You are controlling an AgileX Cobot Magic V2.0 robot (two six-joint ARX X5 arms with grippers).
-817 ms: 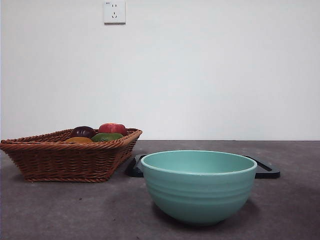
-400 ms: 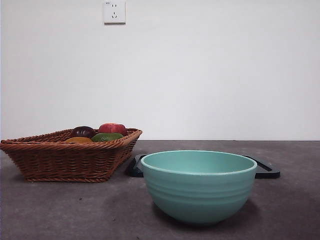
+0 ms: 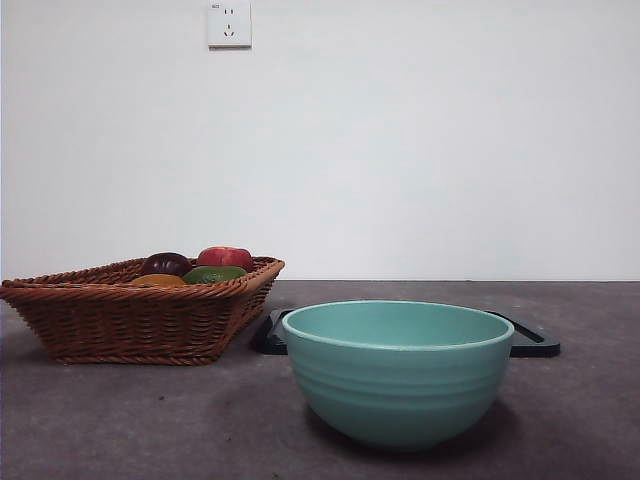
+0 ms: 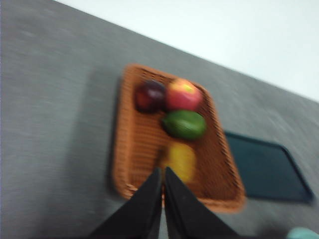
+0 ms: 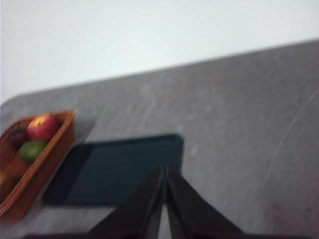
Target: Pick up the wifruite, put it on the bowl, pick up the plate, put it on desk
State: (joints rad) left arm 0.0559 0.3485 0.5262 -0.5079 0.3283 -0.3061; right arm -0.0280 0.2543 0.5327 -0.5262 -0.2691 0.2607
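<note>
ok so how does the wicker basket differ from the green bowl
The basket is brown woven wicker with slanted sides; the bowl is smooth mint-green glaze, round. The basket holds several fruits; the bowl's inside is hidden from the low front view. The basket sits farther back. Both rest on the grey desk.

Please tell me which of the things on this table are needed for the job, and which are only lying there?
Needed:
wifruite, in the basket
bowl
tray, behind the bowl
desk

Only lying there:
basket
apple
purple fruit
green fruit
wall socket
</note>
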